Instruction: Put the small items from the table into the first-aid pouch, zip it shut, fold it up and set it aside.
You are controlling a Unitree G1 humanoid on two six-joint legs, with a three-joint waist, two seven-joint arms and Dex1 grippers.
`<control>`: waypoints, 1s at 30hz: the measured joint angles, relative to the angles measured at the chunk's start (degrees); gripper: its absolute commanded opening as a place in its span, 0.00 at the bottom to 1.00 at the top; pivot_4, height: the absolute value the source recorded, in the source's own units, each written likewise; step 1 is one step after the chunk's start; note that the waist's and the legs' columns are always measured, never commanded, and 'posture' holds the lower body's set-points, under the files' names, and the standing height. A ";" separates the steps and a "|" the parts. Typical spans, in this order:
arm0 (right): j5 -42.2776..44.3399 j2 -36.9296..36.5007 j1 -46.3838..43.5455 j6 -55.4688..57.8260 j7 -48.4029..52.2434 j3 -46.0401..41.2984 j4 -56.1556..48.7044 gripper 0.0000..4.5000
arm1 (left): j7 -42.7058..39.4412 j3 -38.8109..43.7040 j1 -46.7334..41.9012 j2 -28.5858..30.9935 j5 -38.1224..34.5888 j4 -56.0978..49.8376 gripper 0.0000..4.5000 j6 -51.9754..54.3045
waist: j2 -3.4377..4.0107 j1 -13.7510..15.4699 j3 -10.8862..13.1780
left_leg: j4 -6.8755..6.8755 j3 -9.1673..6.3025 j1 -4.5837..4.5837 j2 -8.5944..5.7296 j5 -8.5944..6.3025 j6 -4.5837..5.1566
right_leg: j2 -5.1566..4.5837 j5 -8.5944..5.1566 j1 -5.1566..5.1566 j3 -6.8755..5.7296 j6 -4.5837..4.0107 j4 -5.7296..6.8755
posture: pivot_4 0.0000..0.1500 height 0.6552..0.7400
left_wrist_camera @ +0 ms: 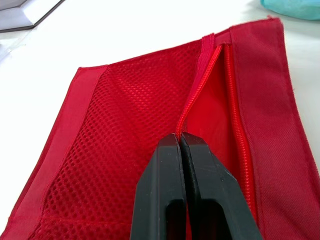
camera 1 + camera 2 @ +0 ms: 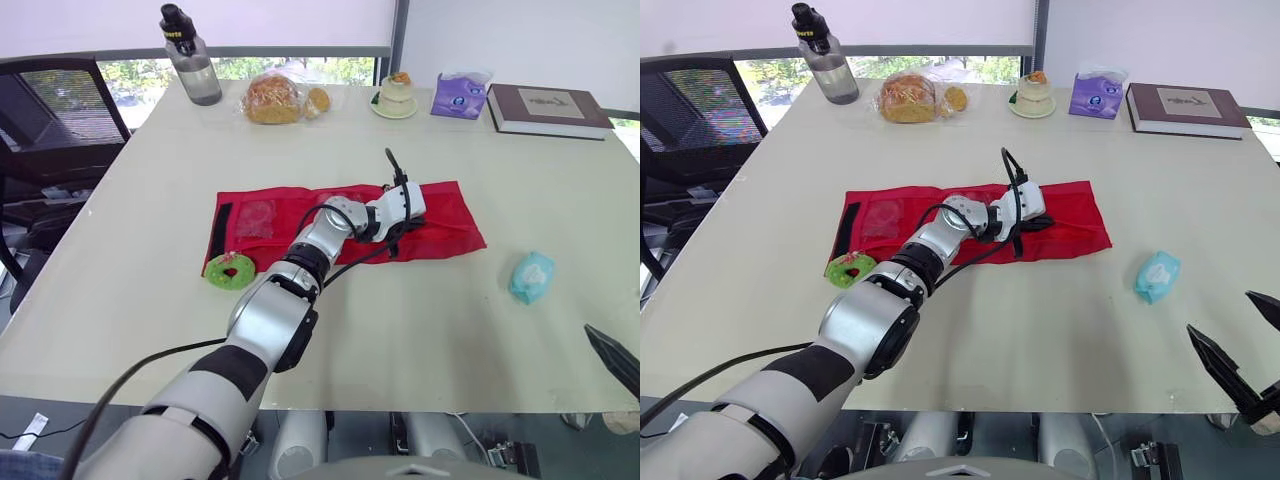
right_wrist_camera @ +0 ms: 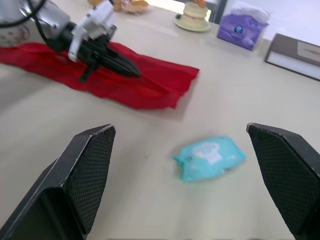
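The red first-aid pouch (image 2: 440, 215) lies unfolded flat in the middle of the table. My left gripper (image 2: 406, 232) reaches over its right half and is shut, its fingertips (image 1: 170, 145) pinching the opened zipper edge (image 1: 192, 95) beside the mesh pocket (image 1: 130, 115). A green round item (image 2: 229, 268) lies at the pouch's near left corner. A teal wipes pack (image 2: 531, 276) lies on the table to the right of the pouch. My right gripper (image 2: 1240, 338) hovers open near the table's front right edge, short of the wipes pack (image 3: 210, 157).
Along the far edge stand a water bottle (image 2: 190, 58), a bag of bread (image 2: 275, 98), a small cake on a plate (image 2: 394, 97), a purple tissue pack (image 2: 459, 95) and a book (image 2: 546, 108). An office chair (image 2: 50, 130) stands at the table's left.
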 measured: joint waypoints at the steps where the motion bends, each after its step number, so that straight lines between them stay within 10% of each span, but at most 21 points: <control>1: 0.14 -0.04 0.29 -0.15 0.60 -1.01 0.66 1.00 | -0.06 0.07 0.00 -0.06 -0.01 -0.01 0.01 0.00 | 0.00 0.00 0.00 | 0.00 0.01 0.00 0.00 0.00 0.00 | 0.00 0.00 0.00 0.01 0.00 0.00 | 1.00 1.00; 20: -0.07 -1.45 6.83 1.00 3.82 -13.10 8.54 1.00 | 0.04 1.70 0.00 -1.04 -0.05 -0.05 0.01 0.19 | 0.02 0.00 -0.01 | -0.01 0.01 -0.01 0.00 0.00 0.00 | -0.03 -0.11 -0.03 0.00 -0.17 -0.01 | 1.00 1.00; 30: -9.66 -1.10 -20.36 22.23 -30.04 17.83 2.26 1.00 | 1.90 1.75 -0.76 -1.40 0.02 -1.38 0.01 -0.13 | -0.10 -0.19 -0.01 | 0.03 -0.04 -0.12 -0.01 0.00 0.00 | 0.04 0.01 -0.12 0.05 -0.05 -0.01 | 1.00 1.00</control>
